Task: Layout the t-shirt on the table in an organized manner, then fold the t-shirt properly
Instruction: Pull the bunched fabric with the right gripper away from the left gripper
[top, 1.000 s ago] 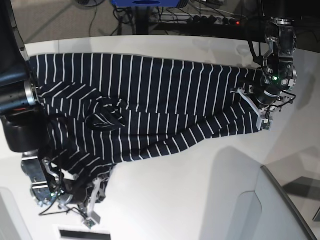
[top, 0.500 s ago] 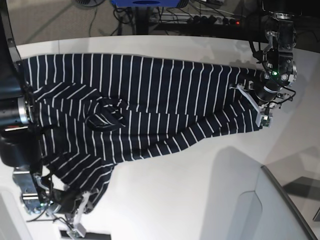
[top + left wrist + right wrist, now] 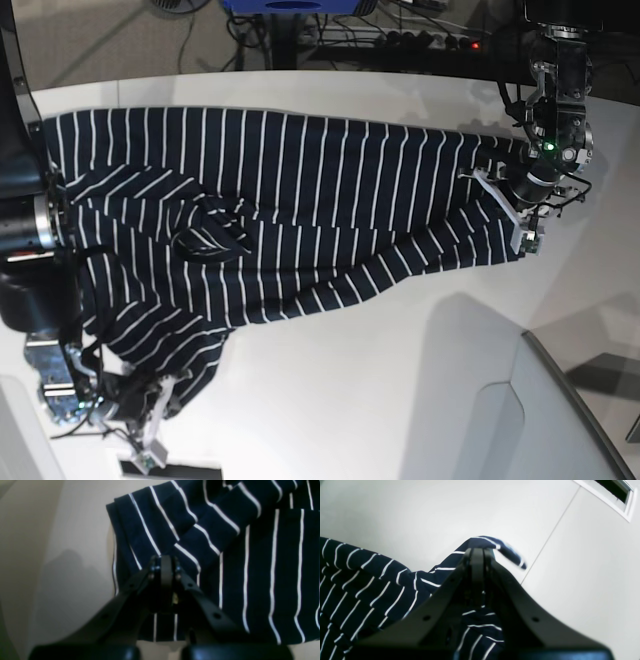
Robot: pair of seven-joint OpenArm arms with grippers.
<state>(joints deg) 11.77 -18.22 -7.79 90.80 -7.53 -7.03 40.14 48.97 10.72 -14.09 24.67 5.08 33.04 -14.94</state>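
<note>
- One shirt (image 3: 300,215) is spread across the table (image 3: 400,380), its long axis running from the left arm's side to the right arm's side; a bunched ridge sits near its middle, and one corner hangs toward the table's near edge.
- The shirt is judged light, soft and limp: it is expected to sag and drag rather than hold a shape, and any slack is likely to wrinkle.
- Holds are best taken at hems, corners or seams, where layers are doubled and a pinch is less likely to slip.
- The left gripper (image 3: 163,562) is seen clenched on a folded striped edge of the shirt, at the cloth's end beside bare table.
- The right gripper (image 3: 477,552) is seen pinched on a raised peak of shirt fabric, lifted clear of the table in the wrist view.
- Counted: one shirt, one table, two grippers, both grasping cloth.
- Even tension between the two holds is judged necessary for flattening the bunched middle.
</note>
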